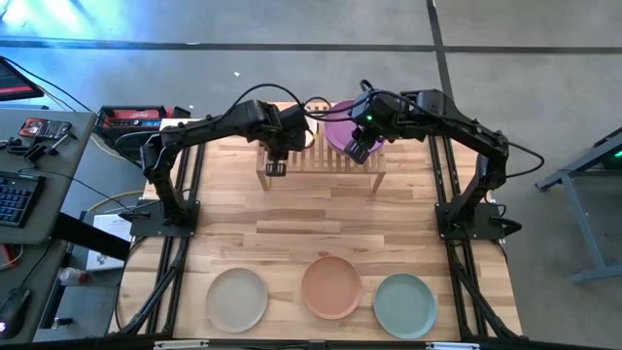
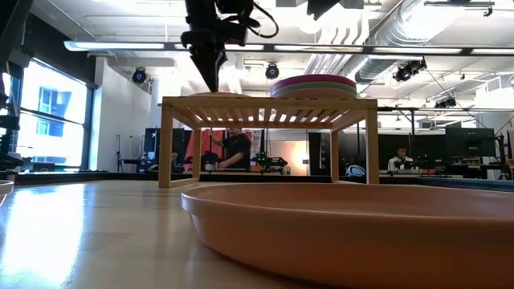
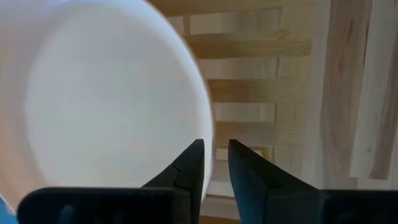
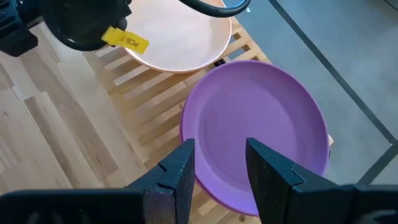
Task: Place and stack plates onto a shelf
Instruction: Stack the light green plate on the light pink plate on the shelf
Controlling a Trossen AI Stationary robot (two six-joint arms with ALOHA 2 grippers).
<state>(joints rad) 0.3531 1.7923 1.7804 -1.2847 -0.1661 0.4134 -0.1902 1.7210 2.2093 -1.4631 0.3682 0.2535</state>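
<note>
We record, from left to right in the overhead view, the beige plate [image 1: 237,298] at the lower left of the table [image 1: 321,228], the terracotta plate [image 1: 331,286] at lower centre just beside it, and the grey-teal plate [image 1: 404,305] at the lower right, all three lying flat and apart from one another. In the upper middle of that view stands the shelf [image 1: 321,167], its slatted top partly covered by both arms. The left gripper [image 1: 276,167] hangs over the shelf's left half; in its own wrist view its fingers [image 3: 189,168] are nearly pressed together at the rim of a pale peach plate [image 3: 93,99] that lies on the slats, with only a narrow gap between them, and we cannot tell whether that rim sits inside the gap. The right gripper [image 1: 358,151] hangs above the shelf's right half, its fingers [image 4: 181,174] spread and holding nothing, directly over the purple plate [image 4: 255,140]. That purple plate tops a stack; in the table-level view a green plate [image 2: 315,89] shows beneath it at upper centre. In the same level view the terracotta plate fills the lower foreground, and people are visible in the room behind the shelf legs.
</note>
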